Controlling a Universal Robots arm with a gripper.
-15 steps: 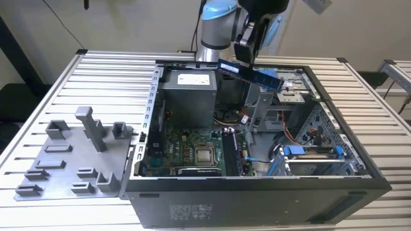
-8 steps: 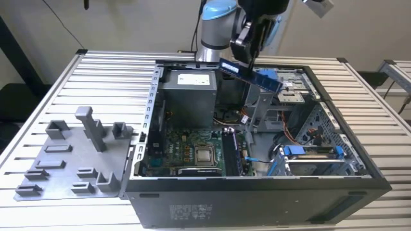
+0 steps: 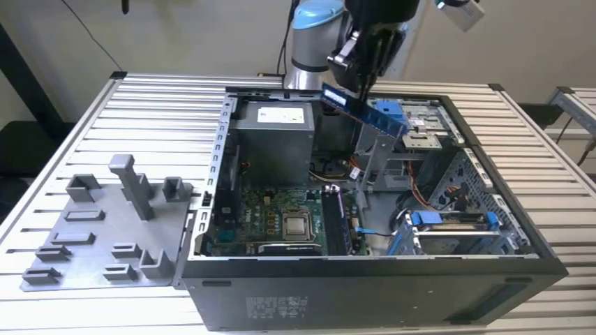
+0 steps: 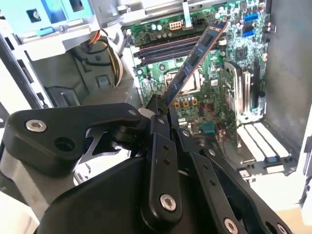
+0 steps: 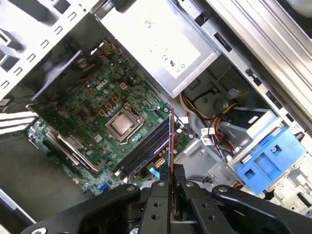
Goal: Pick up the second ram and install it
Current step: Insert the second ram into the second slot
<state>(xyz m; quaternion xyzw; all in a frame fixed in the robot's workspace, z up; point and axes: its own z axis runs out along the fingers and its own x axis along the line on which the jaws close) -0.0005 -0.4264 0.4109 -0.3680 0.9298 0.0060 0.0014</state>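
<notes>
Second ram (image 3: 373,114) is up in the air, operator, clamped in your gripper (image 3: 356,85) above the open computer case (image 3: 373,279). In the exterior view the fingers pinch the stick near its middle, and the blue board slopes toward four o'clock, clear of everything below it. That puts it at roughly one o'clock from the processor (image 3: 298,225), which sits square on the green motherboard (image 3: 270,209) on the case floor. The grey power supply (image 3: 275,136) stands at twelve o'clock from that processor, and a blue drive caddy (image 3: 451,220) lies out at three o'clock.

Look at the second wrist view: your gripper (image 4: 158,105) is closed tight on about the middle of the second ram (image 4: 195,58), black chips showing along its face, and its far end points out over the board, well apart from it. The long memory slots (image 4: 161,51) run past the processor socket underneath.

In the first wrist view you see the stick (image 5: 171,146) edge-on, a thin line rising out of the closed gripper (image 5: 173,184), lying across the memory slots (image 5: 146,146) just beside the processor (image 5: 122,125), but not seated in any of them.

Off at nine o'clock from the case, the grey holder tray (image 3: 93,237) sits on the slatted table (image 3: 84,125), its blocks standing upright.
</notes>
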